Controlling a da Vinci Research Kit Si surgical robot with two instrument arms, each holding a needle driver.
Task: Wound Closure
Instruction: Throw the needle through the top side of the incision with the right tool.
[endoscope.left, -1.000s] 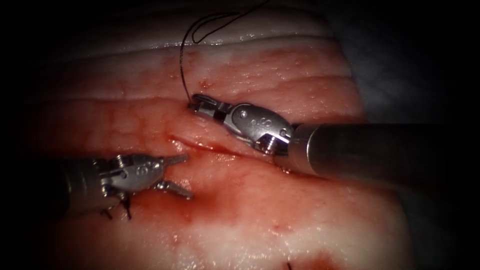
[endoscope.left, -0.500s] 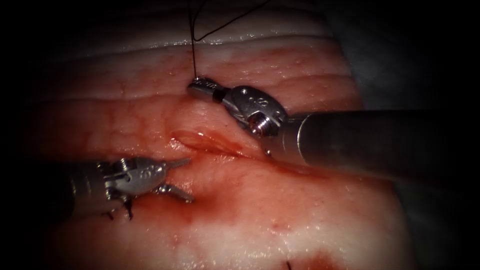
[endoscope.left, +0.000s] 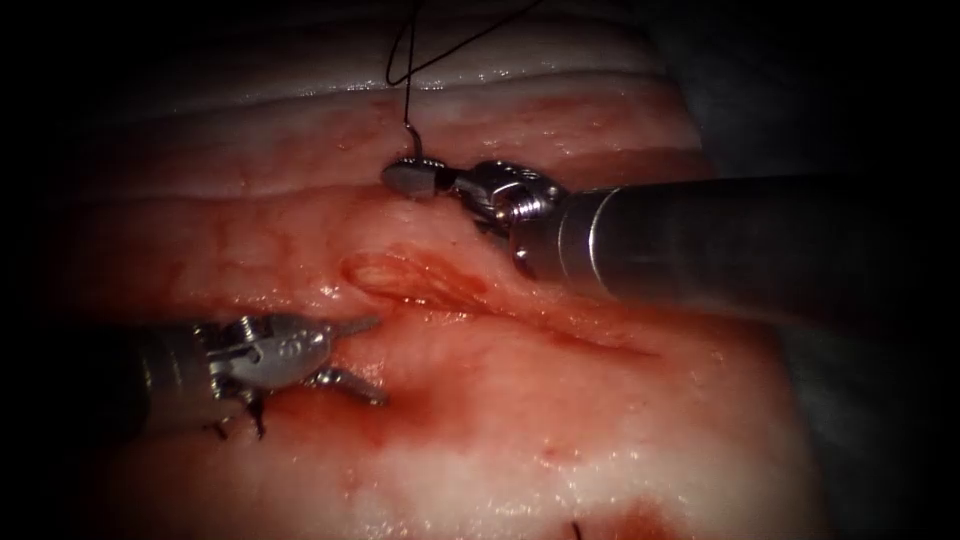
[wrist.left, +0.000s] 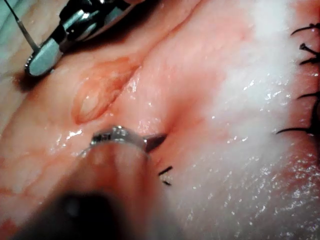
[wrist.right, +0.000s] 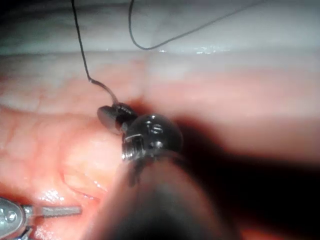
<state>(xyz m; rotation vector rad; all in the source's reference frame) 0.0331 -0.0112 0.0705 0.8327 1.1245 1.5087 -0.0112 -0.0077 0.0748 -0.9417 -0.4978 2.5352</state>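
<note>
The tissue (endoscope.left: 520, 440) has a cut (endoscope.left: 430, 283) running from the middle down to the right. My right tool (endoscope.left: 405, 178) hovers above the cut's left end, jaws shut on the needle (endoscope.left: 412, 140). A short piece of its curve rises from the jaws to the black thread (endoscope.left: 405, 70), which loops over the far edge. The jaws hide the rest of the needle, so I cannot tell if it is in tissue. The same hold appears in the right wrist view (wrist.right: 107, 116). My left tool (endoscope.left: 365, 355) rests left of the cut, jaws open, holding nothing.
Red fluid (endoscope.left: 440, 400) wets the tissue around and below the cut. Short dark thread ends (endoscope.left: 250, 420) stick up beside the left tool's wrist, and a row of black thread ends (wrist.left: 305, 47) lines the tissue edge. The right shaft (endoscope.left: 720, 240) runs above the cut's right end.
The right tool lifted off the cut's left end and moved up, rolling its wrist; the thread above it straightened and its loop shrank. The left tool barely moved.
</note>
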